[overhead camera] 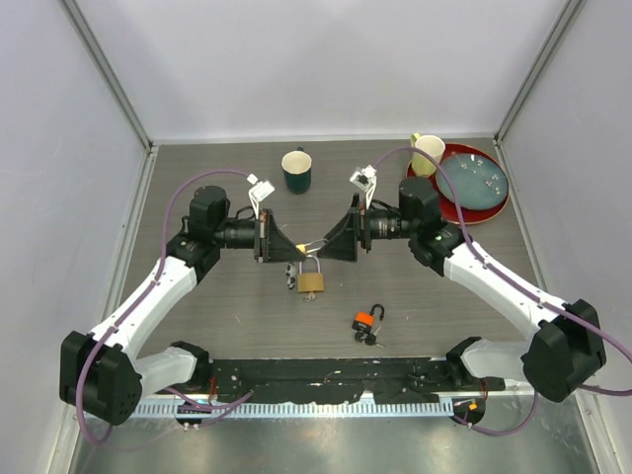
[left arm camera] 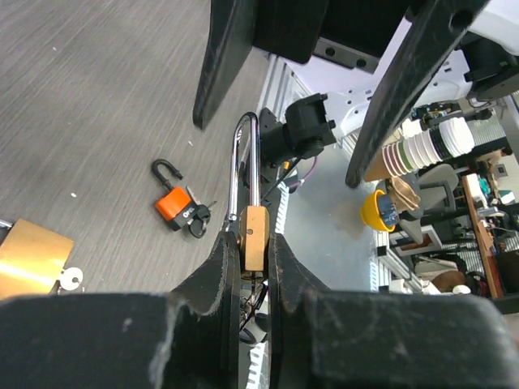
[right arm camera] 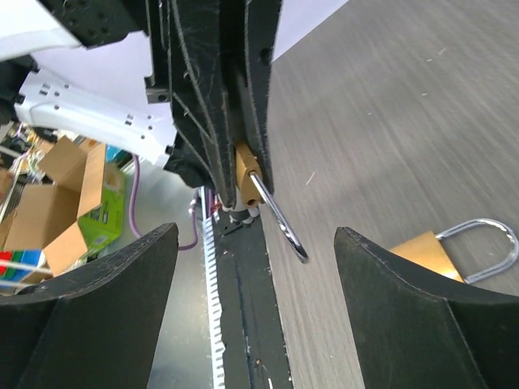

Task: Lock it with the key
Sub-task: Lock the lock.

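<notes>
Grey wood-grain worktop (overhead camera: 197, 326), walled in white. Left jaws clamped on the flat faces of a small brass padlock (left arm camera: 254, 235) above mid-worktop. Its shackle (left arm camera: 243, 162) points at the right jaws, and one leg appears free of the body. Right jaws spread wide, facing the left pair; the shackle aims into the gap between their fingers (right arm camera: 105, 308) and touches neither. A large brass padlock (overhead camera: 311, 280) lies flat at 6 o'clock of the held one, a silver key (left arm camera: 69, 279) against it. Orange padlock (overhead camera: 364, 320), shackle open, at 5 o'clock, with dark keys (left arm camera: 196, 219). Green mug (overhead camera: 296, 171) at 12 o'clock. Yellow cup (overhead camera: 427, 153) and red plate (overhead camera: 472, 212) at 2 o'clock.
</notes>
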Robot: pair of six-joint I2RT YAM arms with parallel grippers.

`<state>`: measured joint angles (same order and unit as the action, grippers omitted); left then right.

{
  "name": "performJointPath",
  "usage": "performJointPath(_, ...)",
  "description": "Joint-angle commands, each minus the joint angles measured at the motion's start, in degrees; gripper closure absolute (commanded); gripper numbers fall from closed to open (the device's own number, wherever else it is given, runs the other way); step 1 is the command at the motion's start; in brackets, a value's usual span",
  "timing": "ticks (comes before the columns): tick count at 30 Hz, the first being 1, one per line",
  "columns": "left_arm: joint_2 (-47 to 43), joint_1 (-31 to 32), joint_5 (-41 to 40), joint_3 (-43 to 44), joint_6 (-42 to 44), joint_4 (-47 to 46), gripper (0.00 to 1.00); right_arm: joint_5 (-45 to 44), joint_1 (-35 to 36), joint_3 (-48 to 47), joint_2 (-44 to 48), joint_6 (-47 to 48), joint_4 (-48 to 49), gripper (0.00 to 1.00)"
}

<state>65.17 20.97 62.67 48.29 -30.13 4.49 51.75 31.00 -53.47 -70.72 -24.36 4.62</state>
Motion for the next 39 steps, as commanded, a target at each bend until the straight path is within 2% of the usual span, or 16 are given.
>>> performJointPath(1, -1.44, 0.03, 4.38, 1.81, -3.26, -4.22, 1.0, 2.48, 3.79, -1.99, -2.05, -0.34, 4.16, 0.19)
performJointPath(8, -1.27, 0.47, 5.09, 1.45, -4.68, -6.34, 1.0, 0.81, 5.56, -2.07, -3.46, -2.36, 7.15, 0.51)
performJointPath(24, -2.68, 0.47, 6.41, -0.04, -4.5, -5.81, 1.0, -4.19, 5.47, -1.9, -0.74, -0.25, 5.83, 0.52)
performJointPath(33, -2.41, 0.83, 7.02, -0.3, -4.5, -6.07, 1.0, -3.94, 5.47, -1.63, -0.56, -0.95, 7.42, 0.53)
performJointPath(36, -2.76, 1.0, 7.02, -0.39, -4.5, -6.25, 1.0, -2.8, 5.47, -1.81, -1.0, -1.74, 8.29, 0.61)
performJointPath(37, -2.85, 1.0, 6.94, -0.48, -4.5, -6.42, 1.0, -2.01, 5.38, -1.55, -1.09, -2.18, 8.99, 0.74)
performJointPath(39, -3.11, 1.0, 6.58, -0.57, -4.59, -6.78, 1.0, -1.3, 5.47, -1.2, -1.61, -2.36, 9.79, 0.93)
